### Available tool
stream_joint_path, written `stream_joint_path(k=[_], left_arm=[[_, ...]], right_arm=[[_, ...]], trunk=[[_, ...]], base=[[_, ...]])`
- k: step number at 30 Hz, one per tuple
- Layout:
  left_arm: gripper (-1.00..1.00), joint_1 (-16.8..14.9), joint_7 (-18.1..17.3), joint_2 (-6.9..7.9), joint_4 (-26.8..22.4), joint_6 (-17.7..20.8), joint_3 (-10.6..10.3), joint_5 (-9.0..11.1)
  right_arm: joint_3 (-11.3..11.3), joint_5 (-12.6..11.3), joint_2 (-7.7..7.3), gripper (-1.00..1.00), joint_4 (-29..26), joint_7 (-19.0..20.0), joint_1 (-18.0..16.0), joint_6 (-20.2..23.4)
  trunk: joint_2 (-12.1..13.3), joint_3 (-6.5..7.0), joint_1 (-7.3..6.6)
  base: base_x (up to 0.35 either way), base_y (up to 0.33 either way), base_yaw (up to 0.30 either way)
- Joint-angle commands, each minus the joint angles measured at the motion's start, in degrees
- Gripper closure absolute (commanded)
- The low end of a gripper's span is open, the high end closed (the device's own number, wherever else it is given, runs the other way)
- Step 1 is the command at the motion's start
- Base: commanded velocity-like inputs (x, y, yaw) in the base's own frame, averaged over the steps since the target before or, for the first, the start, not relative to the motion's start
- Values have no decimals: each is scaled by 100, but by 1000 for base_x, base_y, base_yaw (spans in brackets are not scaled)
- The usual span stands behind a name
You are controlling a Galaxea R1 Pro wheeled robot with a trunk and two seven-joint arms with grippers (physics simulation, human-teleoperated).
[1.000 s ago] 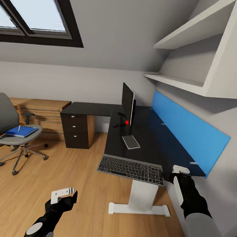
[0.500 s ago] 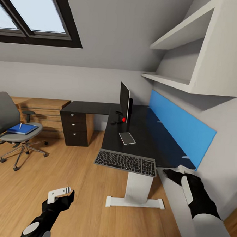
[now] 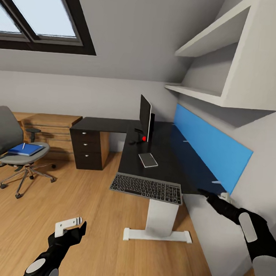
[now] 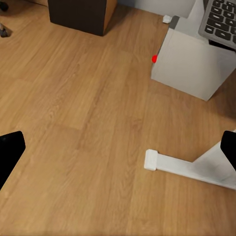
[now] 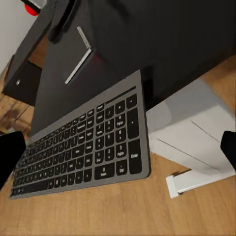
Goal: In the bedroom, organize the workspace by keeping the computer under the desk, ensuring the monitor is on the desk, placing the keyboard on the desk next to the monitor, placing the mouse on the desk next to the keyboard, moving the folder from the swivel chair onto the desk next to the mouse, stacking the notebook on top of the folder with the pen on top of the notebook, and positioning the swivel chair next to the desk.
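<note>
The wide silver-grey keyboard with dark keys [image 3: 146, 189] lies at the near edge of the black-topped table [image 3: 165, 164], overhanging, just beside the released, empty right pincer [image 3: 210, 195]. It should be pushed inward toward the thin black-fronted monitor [image 3: 144, 119], squarely.

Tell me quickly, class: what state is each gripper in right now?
Left gripper: open, holding nothing, above the wooden floor.
Right gripper: open, holding nothing, beside the desk end.
</note>
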Motion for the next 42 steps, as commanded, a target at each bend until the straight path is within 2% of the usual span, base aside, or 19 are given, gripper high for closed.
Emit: stream_joint_path(k=[1,2,3,9,10,20,42], left_arm=[[-100,-1,49,1,-9,18,-8,60],[-100,-1,49,1,-9,18,-9,60],[-100,-1,49,1,-9,18,-10,60],[-100,-1,49,-1,-3,18,-14,57],[-100,-1,49,-6,11,18,-21,53],[-100,-1,49,-8,17,15,-19,52],[-100,-1,49,-18,17,14,-25,51]], right_arm=[[-113,-79,-24,-100,81,117,-4,45],[-201,-132,-46,-100,153,207,-3,47],[-569,-349,-105,-100,430,505,-1,52],[-821,-601,-123,-100,561,775,-1,60],[-889,-754,-120,-100,614,1037,-1,131],[-927,-977,-115,-100,856,1186,0,325],[-948,-1028,-125,-100,1125,1207,0,322]], trunk=[[-45,-23,23],[-85,-41,45],[-125,-59,67],[-366,-167,199],[-406,-185,221],[-807,-364,440],[-1689,-759,923]], base=[[0,0,0],[0,0,0],[0,0,0],[0,0,0],[0,0,0],[0,0,0],[0,0,0]])
